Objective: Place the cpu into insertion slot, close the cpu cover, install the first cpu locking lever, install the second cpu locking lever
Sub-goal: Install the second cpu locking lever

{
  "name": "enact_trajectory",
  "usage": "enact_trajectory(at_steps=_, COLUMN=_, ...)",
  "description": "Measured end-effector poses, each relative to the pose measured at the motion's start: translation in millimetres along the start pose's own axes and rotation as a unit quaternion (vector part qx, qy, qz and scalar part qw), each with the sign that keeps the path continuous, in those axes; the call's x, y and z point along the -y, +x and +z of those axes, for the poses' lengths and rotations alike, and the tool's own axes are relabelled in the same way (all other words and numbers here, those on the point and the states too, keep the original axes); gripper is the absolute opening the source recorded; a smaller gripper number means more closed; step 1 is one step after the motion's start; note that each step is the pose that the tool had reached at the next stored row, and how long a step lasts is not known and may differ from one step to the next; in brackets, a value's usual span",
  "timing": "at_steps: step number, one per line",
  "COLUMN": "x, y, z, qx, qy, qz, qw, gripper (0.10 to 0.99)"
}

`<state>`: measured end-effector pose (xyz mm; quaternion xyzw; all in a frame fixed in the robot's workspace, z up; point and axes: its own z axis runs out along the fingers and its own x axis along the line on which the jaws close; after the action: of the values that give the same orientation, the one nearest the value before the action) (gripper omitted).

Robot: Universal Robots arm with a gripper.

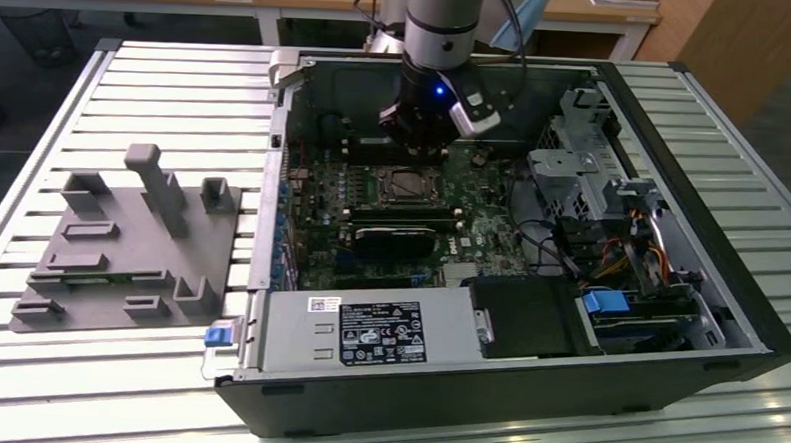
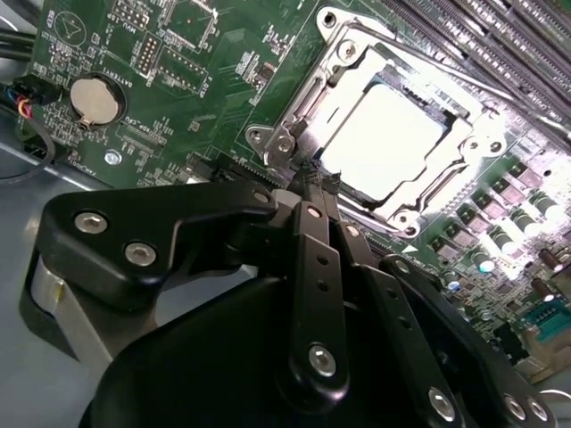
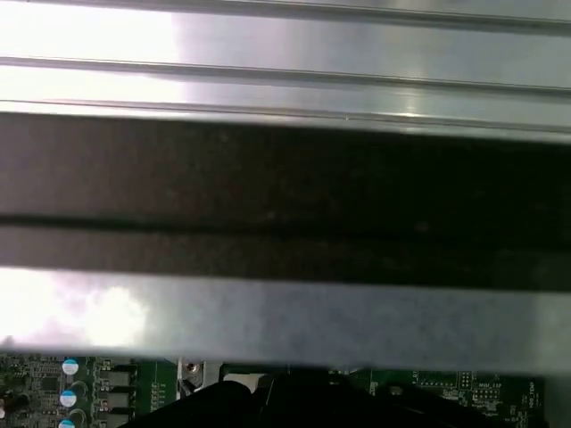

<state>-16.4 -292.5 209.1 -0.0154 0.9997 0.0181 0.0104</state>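
Observation:
In the second wrist view the cpu lies flat in the insertion slot, its pale metal top glaring bright. The cpu cover, a silvery frame, lies down around it. My gripper is shut, its black fingers meeting in a point right at the socket's corner, beside a small metal hinge piece. I cannot tell whether anything thin is pinched between the tips. In the exterior view the gripper hangs inside the open computer case, just behind the slot.
Long memory slots run beside the socket, and a coin battery sits on the green board. A black heatsink block, a power supply and a drive cage crowd the case. A grey fixture stands on the slatted table.

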Motion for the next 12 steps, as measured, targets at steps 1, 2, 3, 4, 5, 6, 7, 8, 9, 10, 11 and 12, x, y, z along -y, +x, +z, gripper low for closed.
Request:
enact_trajectory(at_steps=1, x=0.9, y=0.0, z=0.0, qx=0.0000, qy=0.0000, qz=0.000, qw=1.0000, gripper=0.106)
enact_trajectory(at_steps=2, x=1.5, y=0.0, z=0.0, qx=0.0000, qy=-0.0001, qz=0.000, qw=1.0000, gripper=0.106)
enact_trajectory(at_steps=3, x=2.0, y=0.1, z=-0.1, qx=0.0000, qy=0.0000, qz=0.000, qw=1.0000, gripper=0.106)
enact_trajectory(at_steps=4, x=2.5, y=0.1, z=-0.1, qx=0.0000, qy=0.0000, qz=0.000, qw=1.0000, gripper=0.106)
enact_trajectory(at_steps=5, x=2.9, y=0.1, z=-0.1, qx=0.0000, qy=0.0000, qz=0.000, qw=1.0000, gripper=0.106)
enact_trajectory(at_steps=6, x=3.3, y=0.1, z=-0.1, qx=0.0000, qy=-0.0001, qz=0.000, qw=1.0000, gripper=0.106)
enact_trajectory(at_steps=7, x=3.5, y=0.1, z=-0.4, qx=0.0000, qy=0.0000, qz=0.000, qw=1.0000, gripper=0.106)
enact_trajectory(at_steps=8, x=3.7, y=0.1, z=-1.0, qx=-0.0001, qy=0.0001, qz=0.000, qw=1.0000, gripper=0.106)
enact_trajectory(at_steps=9, x=3.8, y=0.1, z=-2.0, qx=0.0000, qy=0.0001, qz=0.000, qw=1.0000, gripper=0.106)
enact_trajectory(at_steps=10, x=3.9, y=0.1, z=-3.2, qx=0.0000, qy=0.0000, qz=0.000, qw=1.0000, gripper=0.106)
enact_trajectory(at_steps=11, x=3.9, y=0.0, z=-5.1, qx=0.0000, qy=0.0000, qz=0.000, qw=1.0000, gripper=0.106)
enact_trajectory(at_steps=12, x=4.0, y=0.0, z=-7.0, qx=0.0000, qy=0.0000, qz=0.000, qw=1.0000, gripper=0.106)
